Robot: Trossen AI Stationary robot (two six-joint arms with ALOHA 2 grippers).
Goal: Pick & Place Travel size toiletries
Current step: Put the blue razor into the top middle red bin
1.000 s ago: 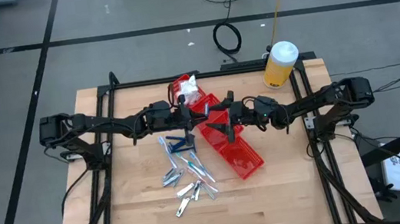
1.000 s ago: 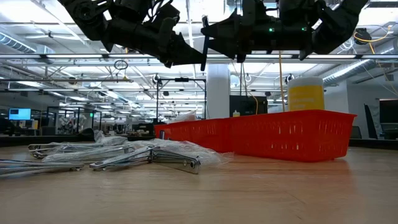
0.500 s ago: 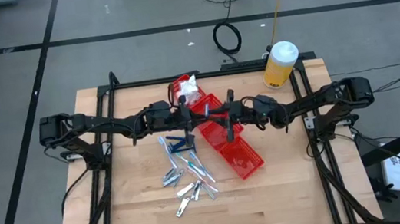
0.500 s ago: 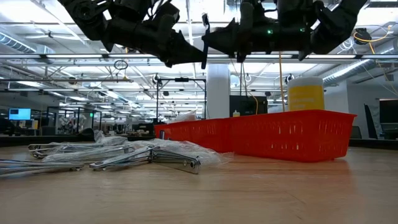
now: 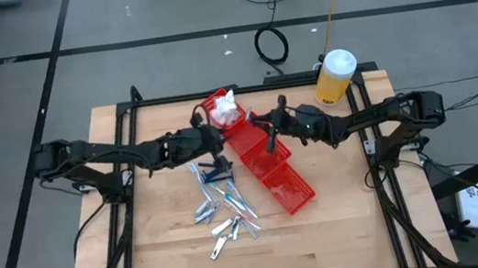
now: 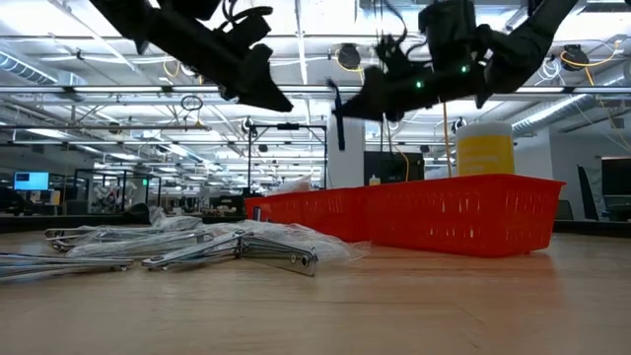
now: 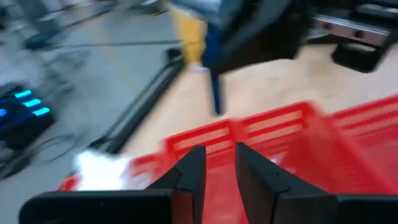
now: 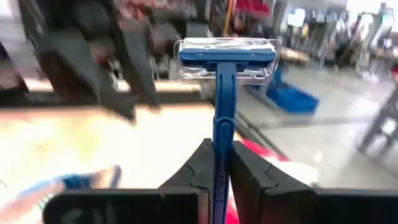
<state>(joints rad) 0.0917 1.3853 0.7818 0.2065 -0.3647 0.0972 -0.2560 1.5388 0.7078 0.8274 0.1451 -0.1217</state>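
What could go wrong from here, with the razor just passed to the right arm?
1. The right gripper pinches the blue razor partway along its thin handle, so it may pivot or slip.
2. The left gripper, slightly open, sits close by over the red bins; the arms could clip each other.
3. The razor hangs above the bin's edge, so a release now may miss.

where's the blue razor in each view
High: in the right gripper, over the red bins, too small to make out.
Low: razor hanging from that gripper, upper middle.
Left wrist: blue handle, above the bins.
Right wrist: centre, head up, handle between the fingers.
Shared landmark: the red bins.
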